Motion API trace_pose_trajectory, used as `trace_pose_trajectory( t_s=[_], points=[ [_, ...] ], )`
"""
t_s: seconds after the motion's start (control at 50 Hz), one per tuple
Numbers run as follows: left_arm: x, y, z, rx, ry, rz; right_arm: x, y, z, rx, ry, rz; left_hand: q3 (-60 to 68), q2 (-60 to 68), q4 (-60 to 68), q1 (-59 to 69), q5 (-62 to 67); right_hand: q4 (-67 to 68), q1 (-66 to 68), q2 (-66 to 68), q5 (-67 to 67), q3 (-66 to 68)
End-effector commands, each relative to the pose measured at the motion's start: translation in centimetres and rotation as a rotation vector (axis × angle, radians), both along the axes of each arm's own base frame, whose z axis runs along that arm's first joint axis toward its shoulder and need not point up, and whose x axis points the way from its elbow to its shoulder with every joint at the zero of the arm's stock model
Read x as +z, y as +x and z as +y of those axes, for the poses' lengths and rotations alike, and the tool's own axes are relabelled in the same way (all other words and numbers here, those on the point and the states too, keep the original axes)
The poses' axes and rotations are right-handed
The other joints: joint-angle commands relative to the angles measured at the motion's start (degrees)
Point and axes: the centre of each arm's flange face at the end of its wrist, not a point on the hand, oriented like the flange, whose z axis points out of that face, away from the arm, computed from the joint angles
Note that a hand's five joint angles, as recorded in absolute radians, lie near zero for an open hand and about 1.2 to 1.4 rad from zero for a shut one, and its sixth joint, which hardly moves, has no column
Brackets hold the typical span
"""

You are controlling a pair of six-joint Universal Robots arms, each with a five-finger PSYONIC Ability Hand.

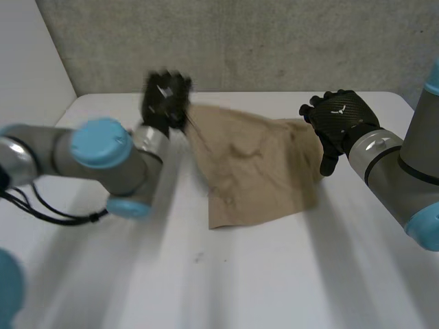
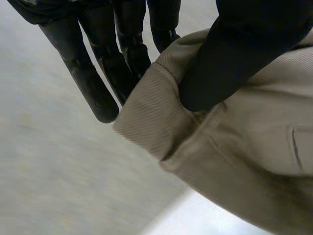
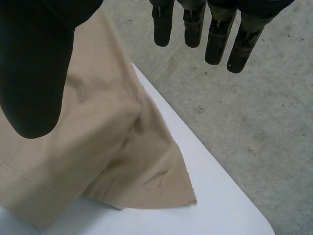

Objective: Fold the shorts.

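A smooth white rectangular table [image 1: 274, 274] runs to a rough, speckled grey concrete wall [image 1: 274, 41] on the far side, with a plain white wall panel [image 1: 31, 62] at far left, all evenly lit.

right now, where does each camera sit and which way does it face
Head view: between and behind the arms, looking down at the white table; the left hand and right hand flank the tan shorts.
Left wrist view: on the left wrist, looking along the palm; its own hand pinches a thick edge of the shorts.
Right wrist view: on the right wrist, looking past straight fingers at a shorts corner, the table edge and the concrete wall.
Shared: all three see the shorts.
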Motion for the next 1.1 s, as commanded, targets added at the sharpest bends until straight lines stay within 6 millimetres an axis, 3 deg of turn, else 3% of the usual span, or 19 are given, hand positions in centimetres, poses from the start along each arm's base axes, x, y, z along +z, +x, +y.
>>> trace_pose_trajectory(
  t_s=[0.02, 0.14, 0.2, 0.26, 0.32, 0.36, 0.42, 0.46, 0.48, 0.54, 0.56, 0.6, 0.62, 0.68, 0.7, 0.8, 0.86, 0.92, 1.1],
  points=[
    [7.6, 4.3, -0.3, 0.099, -0.137, 0.138, 0.2, 0.0, 0.1, 0.002, -0.002, -0.003, 12.23, 11.71, 11.07, 17.71, 12.88, -3.07, 0.1, -1.44, -2.81, -1.99],
    [11.4, 9.3, -2.0, 0.213, -0.22, 0.164, 0.5, 0.0, 0.2, 0.003, -0.009, -0.006, 12.23, 11.71, 11.07, 17.71, 12.88, -3.07, 0.1, -1.44, -2.81, -1.99],
    [15.9, 13.2, -3.1, 0.299, -0.335, 0.196, 0.5, 0.1, 0.2, 0.005, -0.008, -0.008, 12.23, 11.71, 11.07, 17.71, 12.88, -3.07, 0.1, -1.44, -2.81, -1.99],
    [20.2, 13.5, -2.2, 0.298, -0.444, 0.241, 0.6, 0.1, 0.2, 0.005, -0.011, -0.009, 12.23, 11.71, 11.07, 17.71, 12.88, -3.07, 0.1, -1.44, -2.81, -1.99],
    [22.1, 13.6, -1.7, 0.291, -0.494, 0.262, 0.6, 0.1, 0.2, 0.005, -0.011, -0.009, 12.23, 11.71, 11.07, 17.71, 12.88, -3.07, 0.1, -1.44, -2.81, -1.99],
    [24.9, 13.1, -0.6, 0.249, -0.568, 0.288, 0.8, 0.0, 0.3, 0.003, -0.017, -0.011, 12.23, 11.71, 11.07, 17.71, 12.88, -3.07, 0.1, -1.44, -2.81, -1.99],
    [25.8, 11.2, 0.6, 0.163, -0.59, 0.288, 1.4, -0.1, 0.5, 0.001, -0.03, -0.019, 12.23, 11.71, 11.07, 17.71, 12.88, -3.07, 0.1, -1.44, -2.81, -1.99],
    [25.6, 10.2, 1.0, 0.119, -0.584, 0.285, 1.7, -0.1, 0.5, 0.0, -0.037, -0.022, 12.23, 11.71, 11.07, 17.71, 12.88, -3.07, 0.1, -1.44, -2.81, -1.99],
    [23.8, 6.9, 2.5, -0.036, -0.529, 0.271, 1.8, -0.2, 0.5, -0.002, -0.04, -0.024, 12.23, 11.71, 11.07, 17.71, 12.88, -3.07, 0.1, -1.44, -2.81, -1.99],
    [20.7, 3.6, 3.7, -0.182, -0.445, 0.236, 2.3, -0.4, 0.5, -0.007, -0.05, -0.03, 12.23, 11.71, 11.07, 17.71, 12.88, -3.07, 0.1, -1.44, -2.81, -1.99],
    [18.1, 1.4, 4.7, -0.282, -0.383, 0.205, 2.3, -0.4, 0.5, -0.007, -0.05, -0.03, 12.23, 11.71, 11.07, 17.71, 12.88, -3.07, 0.1, -1.44, -2.81, -1.99],
    [15.3, -0.6, 5.8, -0.376, -0.317, 0.164, 2.7, -0.7, 0.5, -0.014, -0.062, -0.034, 12.23, 11.71, 11.07, 17.71, 12.88, -3.07, 0.1, -1.44, -2.81, -1.99],
    [12.2, -2.4, 7.1, -0.461, -0.242, 0.123, 2.8, -0.7, 0.5, -0.014, -0.065, -0.035, 12.23, 11.71, 11.07, 17.71, 12.88, -3.07, 0.1, -1.44, -2.81, -1.99],
    [10.4, -3.3, 7.8, -0.504, -0.199, 0.098, 3.3, -0.8, 0.6, -0.018, -0.077, -0.042, 12.23, 11.71, 11.07, 17.71, 12.88, -3.07, 0.1, -1.44, -2.81, -1.99],
    [4.2, -5.7, 11.1, -0.634, -0.03, 0.018, 3.5, -0.9, 0.7, -0.018, -0.081, -0.044, 3.09, 2.58, 1.93, 8.57, 3.75, -3.07, 0.1, -1.44, -2.81, -1.99],
    [-2.4, -6.4, 14.9, -0.72, 0.183, -0.079, 4.1, -0.9, 0.9, -0.016, -0.097, -0.052, -30.12, -30.64, -31.28, -24.64, -29.47, -3.07, 0.1, -1.44, -2.81, -1.99],
    [-4.3, -6.2, 16.9, -0.744, 0.256, -0.131, 4.3, -1.0, 0.9, -0.018, -0.103, -0.055, -36.15, -36.67, -37.32, -30.68, -35.5, -3.07, 0.1, -1.44, -2.81, -1.99],
    [-4.1, -6.0, 18.4, -0.762, 0.266, -0.165, 4.3, -1.0, 0.9, -0.016, -0.105, -0.054, -39.72, -40.24, -40.88, -34.24, -39.07, -3.07, 0.1, -1.44, -2.81, -1.99],
    [3.5, -4.4, 19.4, -0.74, 0.141, -0.105, 4.3, -1.0, 1.1, -0.019, -0.097, -0.047, -44.76, -45.28, -45.93, -39.29, -44.11, -3.07, 0.1, -1.44, -2.81, -1.99]
  ],
)
